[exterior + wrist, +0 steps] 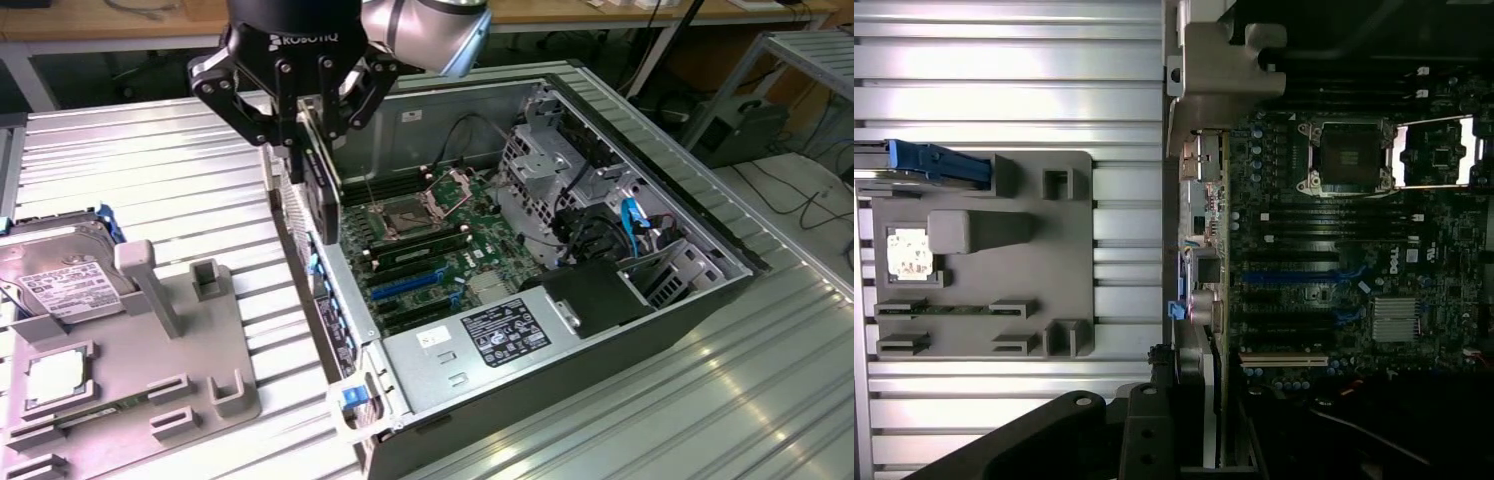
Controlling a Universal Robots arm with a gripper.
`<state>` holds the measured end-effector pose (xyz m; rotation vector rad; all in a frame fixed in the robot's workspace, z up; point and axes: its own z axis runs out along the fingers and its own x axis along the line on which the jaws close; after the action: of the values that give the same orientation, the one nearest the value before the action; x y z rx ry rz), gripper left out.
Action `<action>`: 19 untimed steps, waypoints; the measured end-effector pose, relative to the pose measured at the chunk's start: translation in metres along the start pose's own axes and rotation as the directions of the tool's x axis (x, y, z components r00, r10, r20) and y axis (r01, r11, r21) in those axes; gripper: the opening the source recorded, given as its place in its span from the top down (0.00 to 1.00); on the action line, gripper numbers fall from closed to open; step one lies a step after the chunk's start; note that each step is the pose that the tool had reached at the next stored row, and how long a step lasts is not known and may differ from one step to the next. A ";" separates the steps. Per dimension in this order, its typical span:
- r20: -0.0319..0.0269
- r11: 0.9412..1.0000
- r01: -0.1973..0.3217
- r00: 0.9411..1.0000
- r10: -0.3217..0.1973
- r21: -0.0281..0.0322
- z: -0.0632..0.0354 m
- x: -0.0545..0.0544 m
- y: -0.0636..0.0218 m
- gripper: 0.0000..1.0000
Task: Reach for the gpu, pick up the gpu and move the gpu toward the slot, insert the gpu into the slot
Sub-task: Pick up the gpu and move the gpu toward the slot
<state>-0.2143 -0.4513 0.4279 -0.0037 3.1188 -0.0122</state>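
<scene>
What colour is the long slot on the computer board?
Bright blue. The slot shows best in the exterior view.

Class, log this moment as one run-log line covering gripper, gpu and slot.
gripper: shut on gpu | gpu: held upright in the air, over the case edge | slot: blue, empty, gpu not in it

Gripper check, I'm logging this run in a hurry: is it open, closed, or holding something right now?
Gripper: fingers closed on the gpu, which hangs on edge over the side of the open computer case.
</scene>
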 end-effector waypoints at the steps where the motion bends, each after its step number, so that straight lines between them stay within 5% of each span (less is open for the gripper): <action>1: 0.000 1.000 0.000 1.000 0.000 0.000 0.0000 -0.001 0.0000 0.72; 19: 0.000 1.000 0.000 1.000 0.000 0.000 0.0005 -0.021 0.0000 0.72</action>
<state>-0.1932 -0.4513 0.4278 -0.0036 3.1188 -0.0122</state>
